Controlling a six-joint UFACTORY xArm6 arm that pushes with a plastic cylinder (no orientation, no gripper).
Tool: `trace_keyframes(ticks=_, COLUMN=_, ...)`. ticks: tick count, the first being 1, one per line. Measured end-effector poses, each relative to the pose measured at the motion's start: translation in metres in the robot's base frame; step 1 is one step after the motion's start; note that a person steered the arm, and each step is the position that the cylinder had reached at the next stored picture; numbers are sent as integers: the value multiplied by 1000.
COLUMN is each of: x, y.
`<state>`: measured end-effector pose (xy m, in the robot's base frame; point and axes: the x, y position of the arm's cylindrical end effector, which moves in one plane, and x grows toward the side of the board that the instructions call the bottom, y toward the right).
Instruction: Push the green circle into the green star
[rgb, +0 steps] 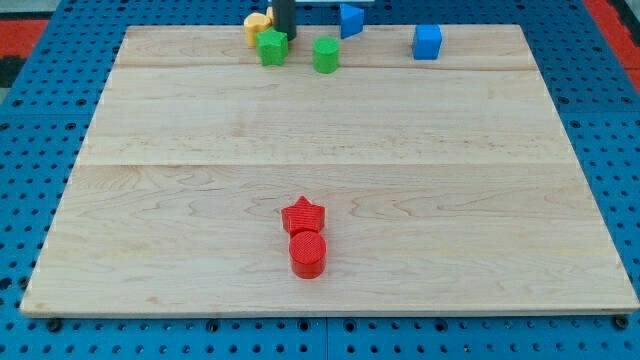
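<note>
Nearest the board's bottom edge, a little left of its middle, we see the red circle with the red star touching it just above. From there the wooden board runs bare to its top edge, where everything else is gathered. The green circle stands near that top edge, at about the centre. The green star is near it on the view's left, a small gap between them and nothing in that gap. A yellow block, shape unclear, touches the star's upper left. A blue triangular block sits at the top edge, right of the circle, and a blue cube further right. We carry no pincer, only a rod: our tip rests at the star's upper right, on the side toward the green circle.
</note>
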<state>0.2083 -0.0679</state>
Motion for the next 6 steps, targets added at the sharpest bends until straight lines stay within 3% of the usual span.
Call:
trace_keyframes(ticks=2, x=1, y=37)
trace_keyframes(ticks=5, x=46, y=150)
trace_keyframes(ticks=6, x=66, y=99)
